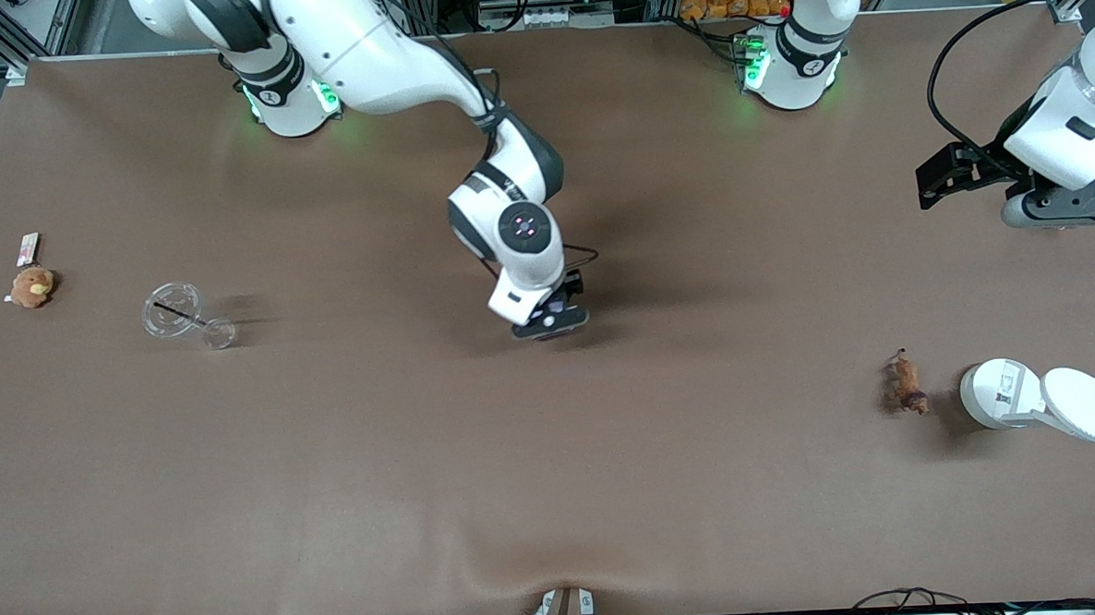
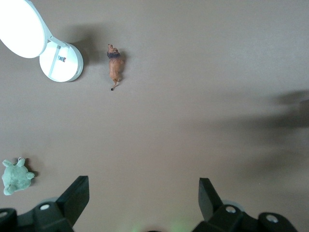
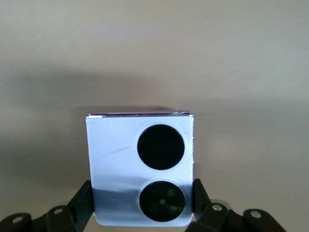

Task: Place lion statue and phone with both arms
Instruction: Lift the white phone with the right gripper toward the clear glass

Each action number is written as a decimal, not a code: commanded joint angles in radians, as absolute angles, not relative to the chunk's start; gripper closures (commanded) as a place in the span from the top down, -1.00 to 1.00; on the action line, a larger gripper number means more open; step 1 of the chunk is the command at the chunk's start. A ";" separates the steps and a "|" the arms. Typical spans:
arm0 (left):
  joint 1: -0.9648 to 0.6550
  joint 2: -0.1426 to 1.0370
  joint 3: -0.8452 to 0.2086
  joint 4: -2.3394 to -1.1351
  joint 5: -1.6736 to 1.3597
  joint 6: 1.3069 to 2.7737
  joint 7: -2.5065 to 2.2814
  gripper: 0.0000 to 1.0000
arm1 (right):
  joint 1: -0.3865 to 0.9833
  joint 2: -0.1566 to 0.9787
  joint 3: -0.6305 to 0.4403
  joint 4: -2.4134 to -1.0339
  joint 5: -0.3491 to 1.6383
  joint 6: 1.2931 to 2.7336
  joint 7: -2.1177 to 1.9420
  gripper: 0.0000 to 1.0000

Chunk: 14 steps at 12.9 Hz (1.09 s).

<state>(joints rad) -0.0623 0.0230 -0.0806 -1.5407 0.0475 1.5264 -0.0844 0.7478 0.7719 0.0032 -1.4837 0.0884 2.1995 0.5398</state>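
Observation:
The lavender phone (image 3: 116,145), with two black camera circles, sits between the fingers of my right gripper (image 3: 142,193), which is shut on its sides. In the front view this gripper (image 1: 553,321) is low over the middle of the table, and a sliver of the phone (image 1: 558,305) shows under it. The brown lion statue (image 1: 905,384) lies on the table toward the left arm's end; it also shows in the left wrist view (image 2: 115,67). My left gripper (image 2: 142,186) is open and empty, up in the air (image 1: 935,181) above that end of the table, well away from the lion.
A white round lamp or mirror with a disc on a short arm stands right beside the lion. A green plush turtle (image 2: 14,176) shows only in the left wrist view. A clear glass piece (image 1: 178,312), a tan plush toy (image 1: 32,287) and a small packet (image 1: 27,247) lie toward the right arm's end.

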 commanded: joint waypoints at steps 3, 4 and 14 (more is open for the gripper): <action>-0.052 0.011 -0.080 -1.526 0.051 1.490 -0.072 1.00 | 0.597 0.620 0.017 -1.522 0.075 2.044 0.538 -1.00; -0.052 0.011 -0.077 -1.526 0.052 1.489 -0.074 1.00 | 0.553 0.598 0.018 -1.525 0.077 2.007 0.485 -1.00; -0.061 0.021 -0.086 -1.507 0.054 1.493 -0.077 1.00 | 0.292 0.399 0.020 -1.878 0.115 2.093 0.227 -1.00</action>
